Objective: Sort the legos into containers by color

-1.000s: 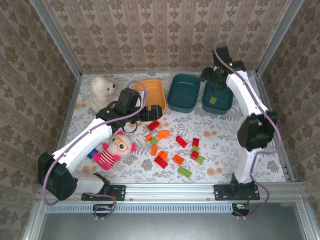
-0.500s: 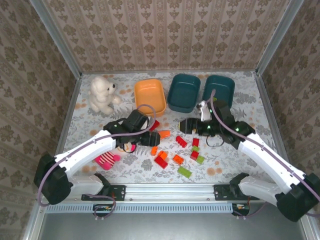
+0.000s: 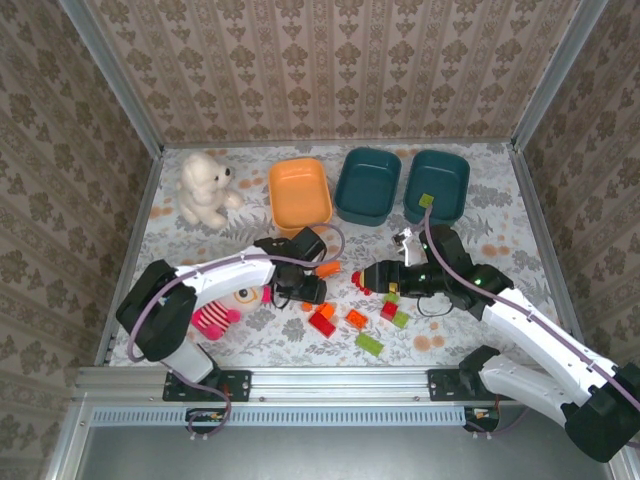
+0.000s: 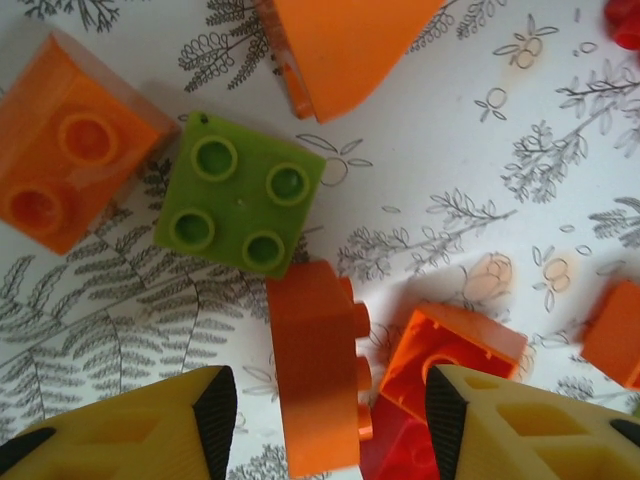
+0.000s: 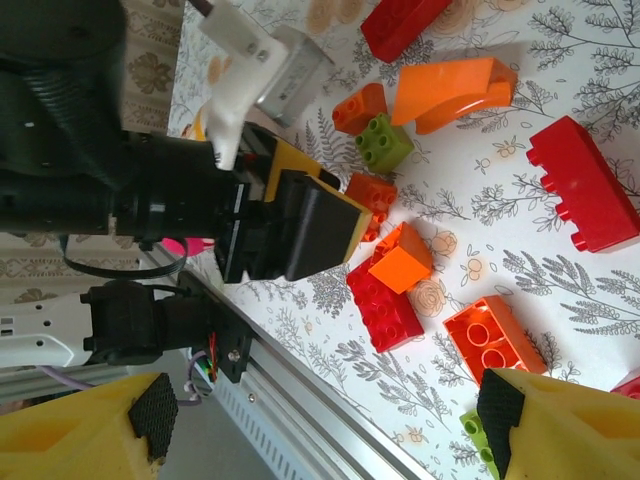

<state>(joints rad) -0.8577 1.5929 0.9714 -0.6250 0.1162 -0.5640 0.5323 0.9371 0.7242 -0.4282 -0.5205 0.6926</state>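
In the left wrist view my left gripper (image 4: 330,402) stands open just above the table, one finger on each side of an orange lego (image 4: 315,370) lying on its side. A green lego (image 4: 240,195) and other orange legos (image 4: 65,140) lie just beyond. From above, the left gripper (image 3: 303,290) is low over the left end of the scattered legos (image 3: 357,318). My right gripper (image 3: 362,279) hovers open over the middle of them, holding nothing (image 5: 330,415). The orange tub (image 3: 300,195) and two teal tubs (image 3: 367,185) stand behind; the right teal tub (image 3: 445,180) holds a green lego (image 3: 425,200).
A white plush bear (image 3: 205,187) sits at the back left, and a pink striped doll (image 3: 215,312) lies under the left arm. The aluminium rail (image 3: 340,378) runs along the near edge. Patterned walls close in the back and sides.
My right arm swung from the far right teal tub down to the middle of the bricks. My left gripper came away from the orange tub and dropped over the orange brick.
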